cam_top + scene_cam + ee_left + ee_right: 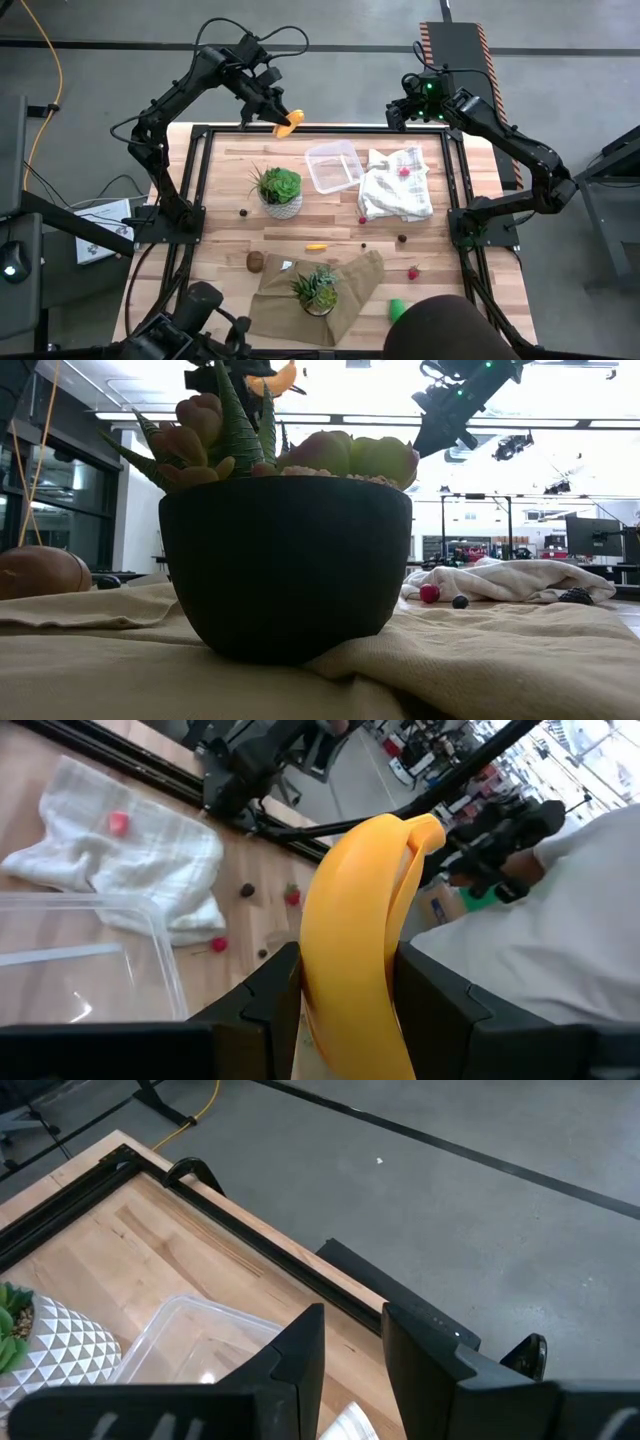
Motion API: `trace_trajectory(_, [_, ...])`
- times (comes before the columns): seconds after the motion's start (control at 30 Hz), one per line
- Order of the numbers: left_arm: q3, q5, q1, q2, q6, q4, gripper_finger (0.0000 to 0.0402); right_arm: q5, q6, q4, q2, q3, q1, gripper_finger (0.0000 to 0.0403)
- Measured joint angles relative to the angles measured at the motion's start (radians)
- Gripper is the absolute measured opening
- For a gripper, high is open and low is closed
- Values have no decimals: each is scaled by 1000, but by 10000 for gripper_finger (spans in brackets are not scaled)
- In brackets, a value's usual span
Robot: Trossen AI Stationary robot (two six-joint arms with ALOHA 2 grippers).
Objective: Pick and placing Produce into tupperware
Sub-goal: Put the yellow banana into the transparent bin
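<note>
- The left gripper [281,122] pinches a yellow toy banana [360,930] high over the tabletop's far edge, lifted clear for carrying.
- The clear tupperware [333,166] waits empty near the far edge, just right of the banana, touching the white cloth [396,185].
- The right gripper [352,1350] hovers above the far-right corner, fingers slightly apart, apparently holding nothing.

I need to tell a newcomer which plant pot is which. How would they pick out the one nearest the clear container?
Start at the clear tupperware near the table's far edge, beside the crumpled white cloth. The pot stands just to its left on bare wood. Unlike the dark pot sitting on the tan cloth, it is white with a triangle pattern.
</note>
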Motion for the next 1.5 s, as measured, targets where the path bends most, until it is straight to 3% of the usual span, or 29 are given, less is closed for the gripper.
trace_trajectory(0.13, [0, -84, -1, 0, 2, 14, 129, 0, 0, 0, 0, 0, 0, 94])
trace_trajectory(0.33, [-1, -426, -1, 0, 4, 83, 129, 0, -1, 5, 0, 0, 0, 94])
trace_trajectory(0.43, [-1, -526, -1, 0, 7, 154, 129, 0, -1, 10, 0, 0, 0, 94])
trace_trajectory(0.7, [-1, -614, -23, 1, 10, 319, 129, 0, 0, 39, 0, 0, 0, 94])
trace_trajectory(1.2, [-1, -807, -197, 103, 113, 412, 129, -58, 1, 116, 0, 0, 0, 94])
trace_trajectory(1.5, [-1, -807, -246, 211, 87, 481, 129, -161, 30, 280, -35, 0, -5, 94])
